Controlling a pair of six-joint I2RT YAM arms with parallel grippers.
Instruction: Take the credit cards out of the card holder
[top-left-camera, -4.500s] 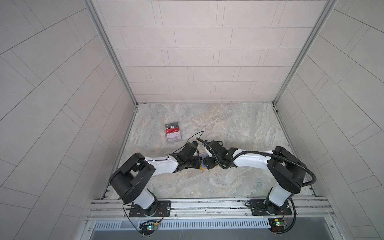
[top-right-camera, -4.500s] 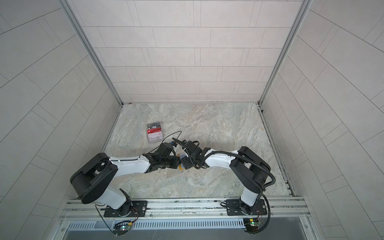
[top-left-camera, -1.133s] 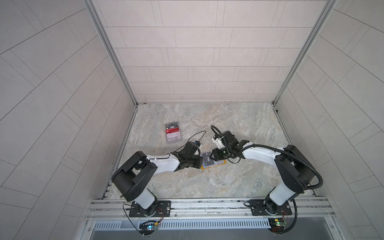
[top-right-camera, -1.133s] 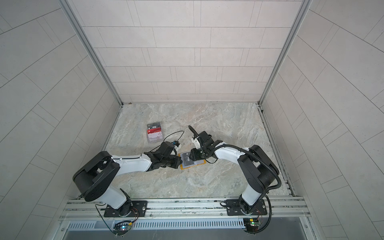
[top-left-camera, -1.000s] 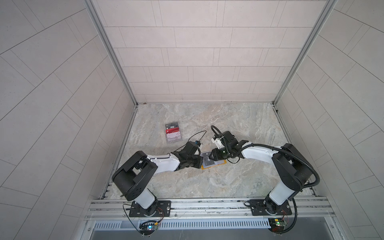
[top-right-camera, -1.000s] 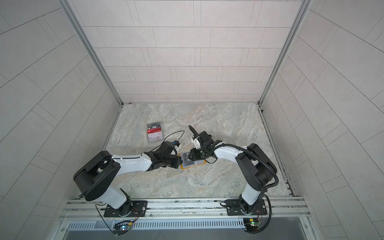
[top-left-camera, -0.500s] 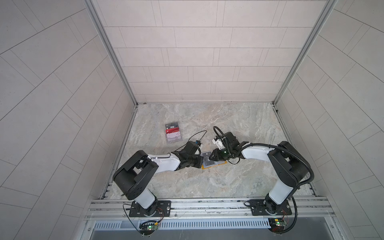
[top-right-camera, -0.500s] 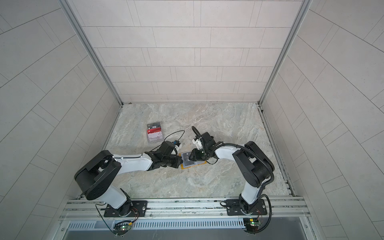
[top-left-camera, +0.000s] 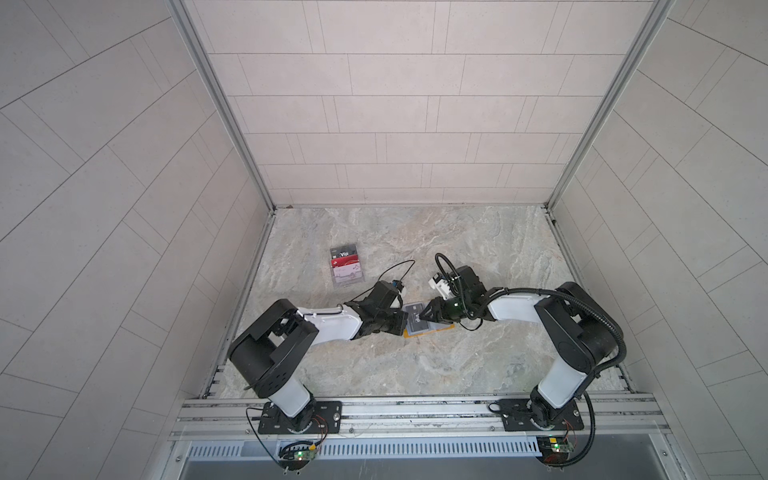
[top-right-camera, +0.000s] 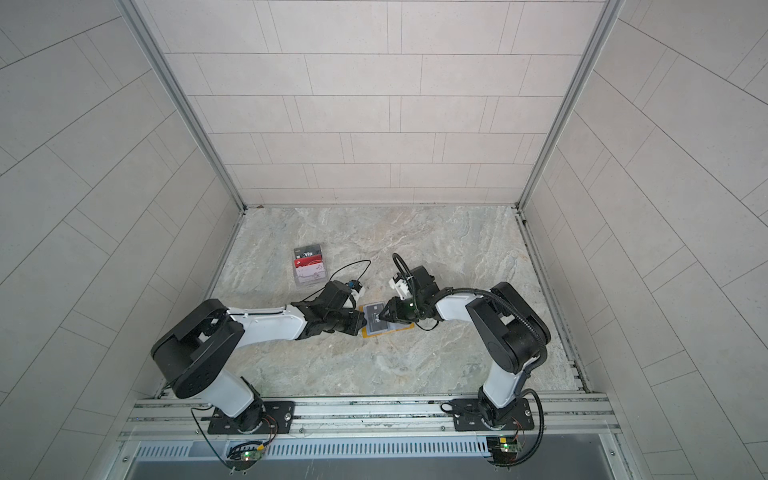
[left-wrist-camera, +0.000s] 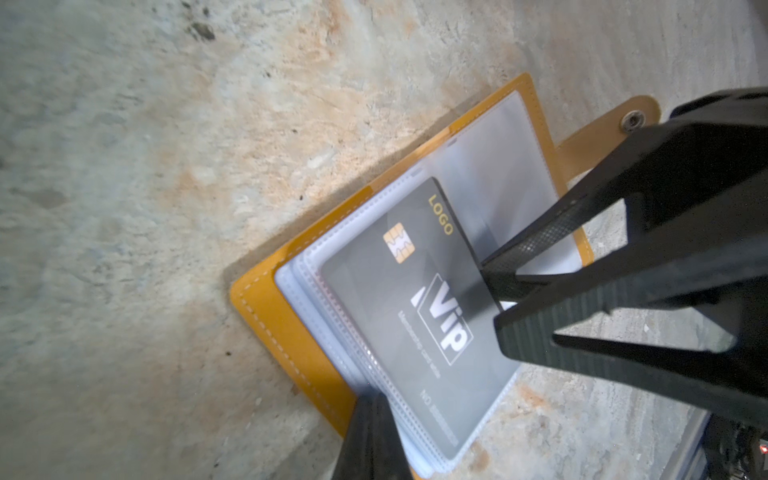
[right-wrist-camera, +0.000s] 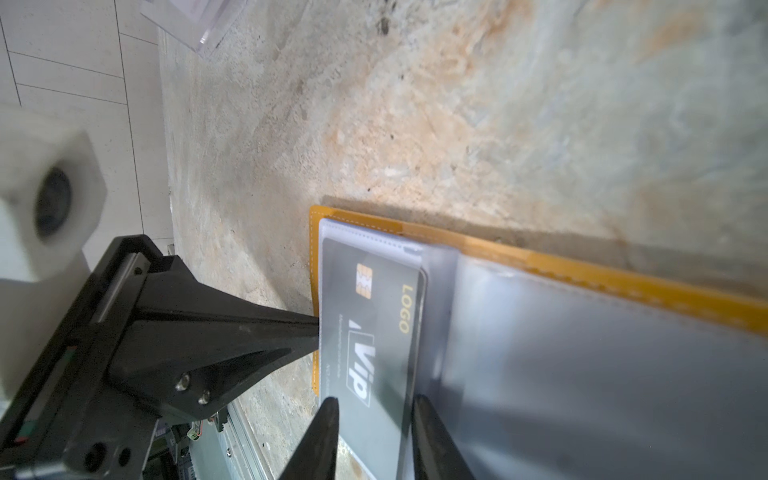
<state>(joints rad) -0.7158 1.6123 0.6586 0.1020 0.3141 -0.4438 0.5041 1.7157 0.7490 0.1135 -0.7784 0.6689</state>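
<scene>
A marble-patterned table (top-left-camera: 478, 249) in a tiled booth, seen from above. Two robot arms reach toward each other at its middle. Between them lies the card holder (top-left-camera: 440, 329), a mustard-yellow wallet spread open and flat with its clear sleeves facing up. A clear stand (top-left-camera: 347, 270) showing other cards sits well apart, toward the back left.

The left claw (left-wrist-camera: 368, 405) is closed to a point and presses on the sleeves by the wallet's outer edge, apparently pinning the wallet so it cannot slide. A dark grey card (left-wrist-camera: 395, 332) lettered "Vip" lies in the top sleeve. The right claw (left-wrist-camera: 492, 297) is narrowly parted, its tips straddling the card's edge nearest the wallet's middle, likely ready to pinch it and draw it out. Whether it already grips is unclear.
</scene>
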